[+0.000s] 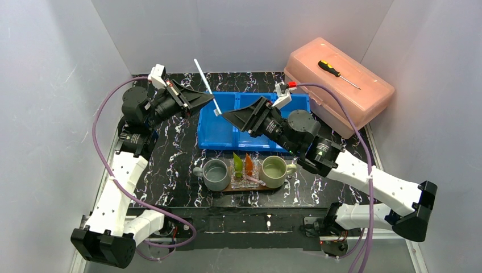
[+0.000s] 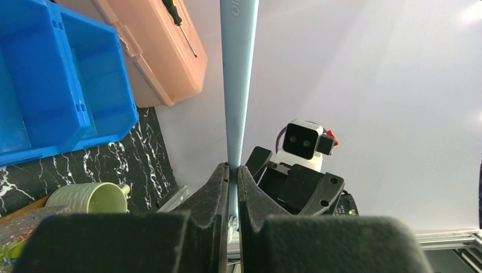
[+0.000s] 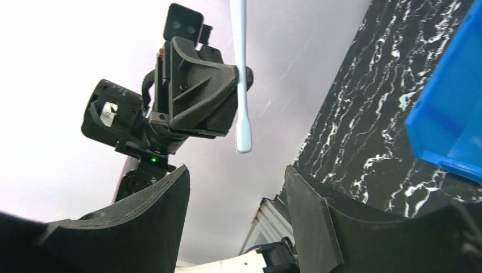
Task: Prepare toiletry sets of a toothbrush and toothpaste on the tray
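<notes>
My left gripper point(image 1: 211, 101) is shut on a thin whitish toothbrush point(image 1: 203, 79), which stands tilted above the blue bin's left end. In the left wrist view the handle point(image 2: 239, 85) runs up from between the closed fingertips point(image 2: 223, 176). My right gripper point(image 1: 225, 115) is open and faces the left one, just beside the brush's lower end point(image 3: 243, 136); nothing is between its fingers point(image 3: 170, 193). On the brown tray point(image 1: 227, 190) stand a grey mug point(image 1: 216, 174) and a pale green mug point(image 1: 274, 170). Between them, a green tube point(image 1: 237, 164) and an orange tube point(image 1: 249, 165) lean in a clear holder.
A blue three-compartment bin point(image 1: 256, 133) lies behind the tray. A pink lidded box point(image 1: 341, 91) with a screwdriver point(image 1: 335, 71) on top sits at the back right. White walls close in on three sides. Purple cables loop along both arms.
</notes>
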`<state>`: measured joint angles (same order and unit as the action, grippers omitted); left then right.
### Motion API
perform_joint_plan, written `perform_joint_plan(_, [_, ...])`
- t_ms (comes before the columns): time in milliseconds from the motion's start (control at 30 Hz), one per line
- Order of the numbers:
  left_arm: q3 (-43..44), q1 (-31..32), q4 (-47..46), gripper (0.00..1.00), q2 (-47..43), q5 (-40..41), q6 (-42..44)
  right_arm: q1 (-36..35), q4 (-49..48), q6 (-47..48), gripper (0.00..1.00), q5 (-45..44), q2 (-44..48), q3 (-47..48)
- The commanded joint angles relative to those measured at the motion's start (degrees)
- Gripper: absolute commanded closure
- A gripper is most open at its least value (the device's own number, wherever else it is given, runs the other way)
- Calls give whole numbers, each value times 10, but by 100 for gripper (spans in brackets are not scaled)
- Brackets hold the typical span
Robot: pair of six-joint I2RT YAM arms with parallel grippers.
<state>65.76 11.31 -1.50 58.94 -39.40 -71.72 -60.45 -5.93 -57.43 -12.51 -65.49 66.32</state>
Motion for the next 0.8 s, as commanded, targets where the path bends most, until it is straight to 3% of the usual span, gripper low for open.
perform_joint_plan(0, [8,-4,-14,100,-19,6,-20,4,-95,-34,31,30,-11,-3])
perform_joint_plan(767, [-6,-2,-10,100,-41,11,-86,6,-157,-31,40,40,-66,20])
